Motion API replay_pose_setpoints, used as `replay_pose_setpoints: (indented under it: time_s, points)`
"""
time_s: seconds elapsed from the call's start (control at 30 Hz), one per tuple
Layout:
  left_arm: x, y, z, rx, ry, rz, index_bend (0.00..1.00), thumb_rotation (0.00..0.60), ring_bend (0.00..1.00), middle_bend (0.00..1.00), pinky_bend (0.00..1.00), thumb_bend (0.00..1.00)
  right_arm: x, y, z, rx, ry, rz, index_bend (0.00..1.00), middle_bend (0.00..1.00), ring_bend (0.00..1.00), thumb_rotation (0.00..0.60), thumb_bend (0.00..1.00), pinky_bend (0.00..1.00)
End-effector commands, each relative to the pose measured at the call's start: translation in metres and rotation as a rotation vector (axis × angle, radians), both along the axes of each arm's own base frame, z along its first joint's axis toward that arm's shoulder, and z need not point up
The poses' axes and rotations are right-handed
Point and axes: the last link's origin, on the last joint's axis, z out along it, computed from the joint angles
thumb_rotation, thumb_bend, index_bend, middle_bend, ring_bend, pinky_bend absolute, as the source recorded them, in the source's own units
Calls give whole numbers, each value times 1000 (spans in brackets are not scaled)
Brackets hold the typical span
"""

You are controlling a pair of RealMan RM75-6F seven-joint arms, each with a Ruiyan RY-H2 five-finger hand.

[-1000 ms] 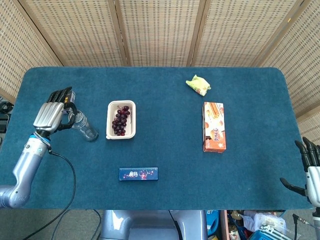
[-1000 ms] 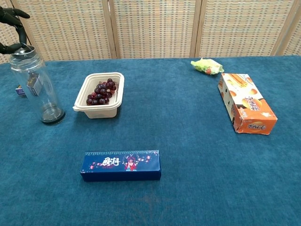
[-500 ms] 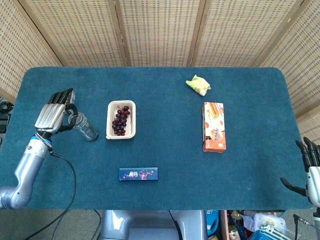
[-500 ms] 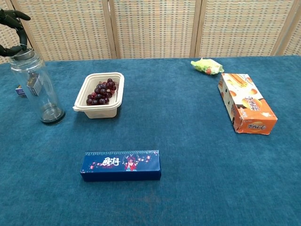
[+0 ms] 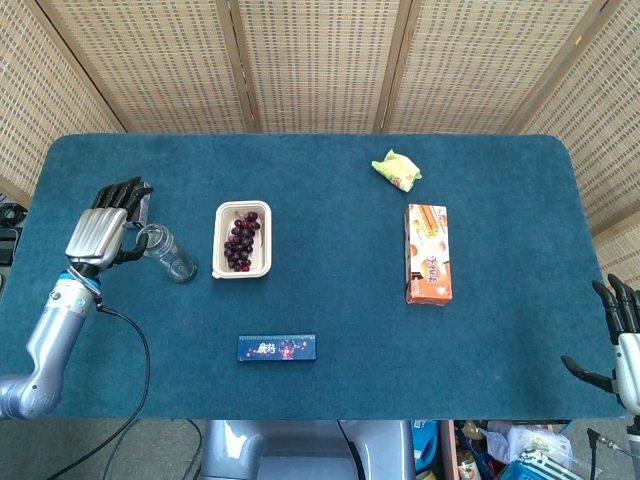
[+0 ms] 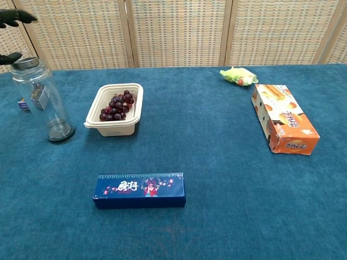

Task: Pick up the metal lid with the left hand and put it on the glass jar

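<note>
The table [image 5: 330, 390] is covered in blue cloth, and the task's things stand at its far left edge. The glass jar [image 6: 42, 100] stands upright there, its long axis vertical, and the metal lid [image 6: 25, 63] sits on its mouth; by judgement the placing is done or all but done. The left hand [image 5: 100, 230] is just beside the jar's top on the outer side, and in the chest view its dark fingers [image 6: 15, 16] show spread apart, above and beside the lid with a gap between, so it appears to hold nothing. Whether one fingertip touches the lid's rim cannot be told. The right hand [image 5: 622, 345] hangs off the table's right front corner, fingers apart and empty, well apart from the jar; the left is plainly the nearer. To the jar's right, close by, is a tray of grapes [image 5: 242, 239]. An orange box [image 5: 427, 253], a blue box [image 5: 277, 347] and a green packet [image 5: 397, 169] lie well away. Nothing stands in the way of drawing the left hand outward.
</note>
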Motion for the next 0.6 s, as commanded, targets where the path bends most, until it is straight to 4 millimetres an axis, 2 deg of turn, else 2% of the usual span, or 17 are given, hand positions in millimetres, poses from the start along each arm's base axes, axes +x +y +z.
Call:
replay_pose_setpoints:
  time_s: [0.03, 0.1, 0.23, 0.3, 0.6]
  points:
    - [0, -1, 2, 2, -6, -4, 0, 600, 0, 0, 0, 491, 0, 0, 0, 1, 0, 0, 0, 0, 0, 600, 0, 0]
    - [0, -2, 3, 5, -8, -6, 0, 600, 0, 0, 0, 477, 0, 0, 0, 2, 0, 0, 0, 0, 0, 600, 0, 0]
    - [-3, -3, 7, 3, 19, -9, 0, 600, 0, 0, 0, 344, 0, 0, -1, 3, 0, 0, 0, 0, 0, 600, 0, 0]
    - [-4, -3, 6, 5, 23, -6, 0, 600, 0, 0, 0, 308, 0, 0, -1, 4, 1, 1, 0, 0, 0, 600, 0, 0]
    - [-5, -11, 14, 16, 7, -21, 0, 600, 0, 0, 0, 302, 0, 0, -1, 2, 0, -1, 0, 0, 0, 600, 0, 0]
